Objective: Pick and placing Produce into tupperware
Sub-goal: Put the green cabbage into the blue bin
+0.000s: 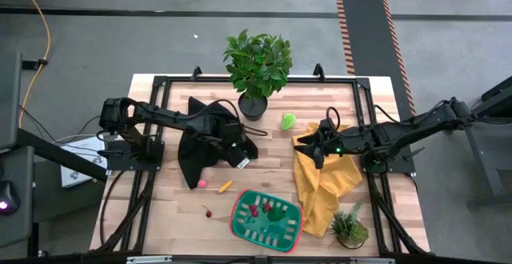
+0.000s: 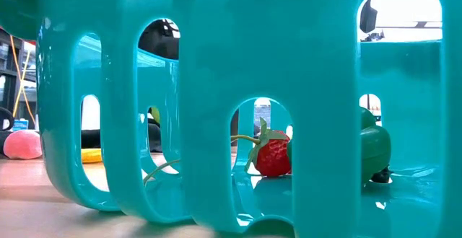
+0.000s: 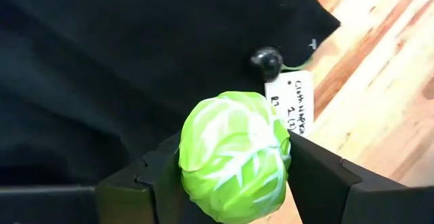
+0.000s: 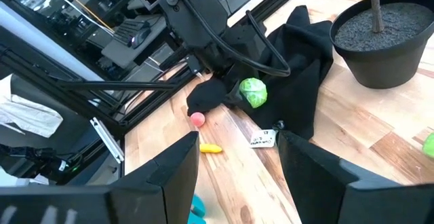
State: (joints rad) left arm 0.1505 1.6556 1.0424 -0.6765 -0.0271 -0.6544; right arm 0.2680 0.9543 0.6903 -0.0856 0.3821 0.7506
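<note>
1. A white tag hangs from the corner of the black cloth. It carries handwriting that seems to begin "Cloth", but the rest cannot be read.
2. The left gripper is clamped on a lime-green cabbage ball, with one dark finger pressed to each side. It hangs over the black cloth, well short of the tupperware.
3. In the right wrist view the same ball shows at the tip of the left arm, above the cloth.
4. The right gripper has its jaws spread apart with nothing between them. It sits over the yellow cloth at the table's right side.
5. The tupperware lies at the near edge of the table, holding a strawberry and a dark green piece.
6. Loose produce lies on the wood: a second lime-green ball beside the big potted plant, a pink piece, a yellow piece and a small red bit.
</note>
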